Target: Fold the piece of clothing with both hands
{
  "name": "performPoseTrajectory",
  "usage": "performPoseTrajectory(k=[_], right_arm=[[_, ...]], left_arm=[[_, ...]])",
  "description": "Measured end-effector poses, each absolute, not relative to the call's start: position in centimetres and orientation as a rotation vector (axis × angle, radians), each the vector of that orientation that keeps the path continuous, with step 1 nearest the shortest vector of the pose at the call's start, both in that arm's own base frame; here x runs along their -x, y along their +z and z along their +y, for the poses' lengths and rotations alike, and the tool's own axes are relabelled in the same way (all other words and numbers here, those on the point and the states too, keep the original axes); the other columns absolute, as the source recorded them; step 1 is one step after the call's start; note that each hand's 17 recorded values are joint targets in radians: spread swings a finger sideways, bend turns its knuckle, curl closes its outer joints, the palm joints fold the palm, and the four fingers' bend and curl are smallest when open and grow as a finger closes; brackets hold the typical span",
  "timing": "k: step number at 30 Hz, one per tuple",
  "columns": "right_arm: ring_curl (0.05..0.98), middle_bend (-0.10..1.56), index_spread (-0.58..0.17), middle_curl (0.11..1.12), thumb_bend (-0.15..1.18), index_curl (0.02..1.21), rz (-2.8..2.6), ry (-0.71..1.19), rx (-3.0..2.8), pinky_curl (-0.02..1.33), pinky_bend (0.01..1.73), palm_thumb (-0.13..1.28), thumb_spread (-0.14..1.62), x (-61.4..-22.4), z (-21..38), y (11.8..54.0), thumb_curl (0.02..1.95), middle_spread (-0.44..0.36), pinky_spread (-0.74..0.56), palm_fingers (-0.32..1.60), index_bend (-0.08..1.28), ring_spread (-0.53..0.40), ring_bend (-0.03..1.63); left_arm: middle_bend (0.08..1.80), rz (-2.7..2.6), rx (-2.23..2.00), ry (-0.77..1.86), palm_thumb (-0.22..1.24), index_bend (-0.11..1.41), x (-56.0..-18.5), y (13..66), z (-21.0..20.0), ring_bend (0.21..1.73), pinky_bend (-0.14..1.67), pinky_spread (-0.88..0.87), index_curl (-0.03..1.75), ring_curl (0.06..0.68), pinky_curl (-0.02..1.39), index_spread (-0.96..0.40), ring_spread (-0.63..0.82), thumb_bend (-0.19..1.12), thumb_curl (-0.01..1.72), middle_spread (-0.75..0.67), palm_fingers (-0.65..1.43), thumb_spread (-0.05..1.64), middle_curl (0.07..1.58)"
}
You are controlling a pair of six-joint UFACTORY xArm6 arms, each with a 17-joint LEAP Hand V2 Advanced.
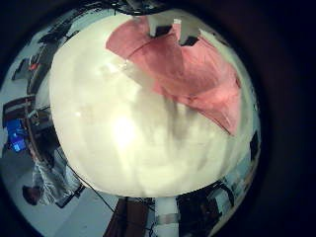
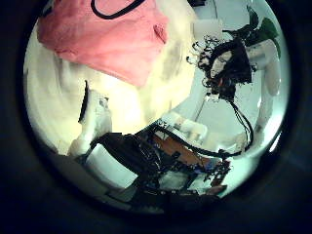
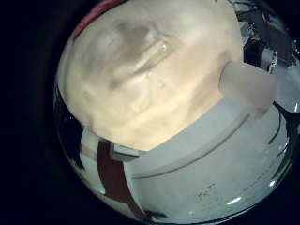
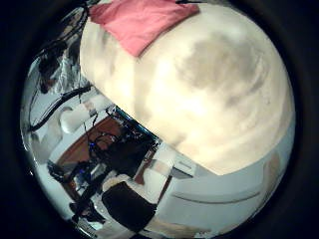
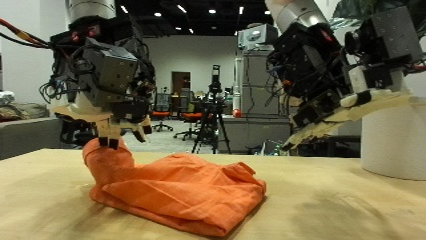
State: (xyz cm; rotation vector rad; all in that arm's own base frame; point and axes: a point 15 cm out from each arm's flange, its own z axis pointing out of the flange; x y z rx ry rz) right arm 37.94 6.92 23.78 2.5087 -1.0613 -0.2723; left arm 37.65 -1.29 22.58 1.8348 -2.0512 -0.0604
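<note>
An orange-pink piece of clothing (image 5: 180, 190) lies bunched and partly folded on the pale wooden table (image 5: 333, 215). One end of it stands up under my left hand (image 5: 107, 85), whose curled fingertips (image 5: 109, 135) pinch that raised end. The cloth also shows in the left little finger side palm view (image 1: 188, 69) with fingertips (image 1: 160, 30) on its edge, in the left thumb side palm view (image 2: 102, 39), and in the right thumb side palm view (image 4: 140, 22). My right hand (image 5: 333, 80) hangs above the table, away from the cloth, with its fingers stretched out and nothing in them.
A white cylinder (image 5: 394, 140) stands on the table beside my right hand; it also shows in the right little finger side palm view (image 3: 248, 86). Bare table (image 4: 209, 90) lies below the right palm. Office chairs and stands are behind the table.
</note>
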Motion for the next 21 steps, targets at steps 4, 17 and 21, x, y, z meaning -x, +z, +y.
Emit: performPoseTrajectory(k=[4, 17, 21], right_arm=[[0.195, 0.20, -0.285, 0.34, -0.02, 0.37, -1.007, -0.266, -2.549, 0.25, 0.20, -0.02, 1.25, -37.9, 9.7, 23.4, 0.10, 0.013, 0.25, 0.16, 0.18, 0.155, 0.19], [0.206, 0.19, -0.251, 0.33, -0.01, 0.34, -0.922, -0.381, -2.591, 0.29, 0.20, -0.01, 1.32, -40.4, 17.7, 17.5, 0.13, 0.045, 0.26, 0.13, 0.18, 0.155, 0.19], [0.205, 0.19, -0.249, 0.33, -0.01, 0.34, -0.920, -0.412, -2.559, 0.29, 0.19, 0.00, 1.33, -40.7, 17.9, 16.1, 0.14, 0.047, 0.25, 0.14, 0.19, 0.155, 0.19]], left_arm=[[0.18, -2.045, -1.832, -0.068, 0.74, 0.15, -37.6, 22.2, -1.3, 0.38, 0.22, 0.50, 0.27, 0.235, 0.33, 0.18, 0.51, -0.01, 0.47, 0.32, -0.04, 1.34, 0.26], [0.18, -2.029, -1.817, -0.094, 0.77, 0.15, -37.4, 20.9, -1.3, 0.38, 0.22, 0.50, 0.27, 0.235, 0.33, 0.18, 0.51, -0.01, 0.49, 0.33, -0.05, 1.33, 0.26], [0.18, -2.033, -1.815, -0.092, 0.77, 0.15, -37.4, 21.0, -1.3, 0.38, 0.22, 0.51, 0.27, 0.235, 0.32, 0.18, 0.51, -0.01, 0.49, 0.32, -0.05, 1.33, 0.26]])
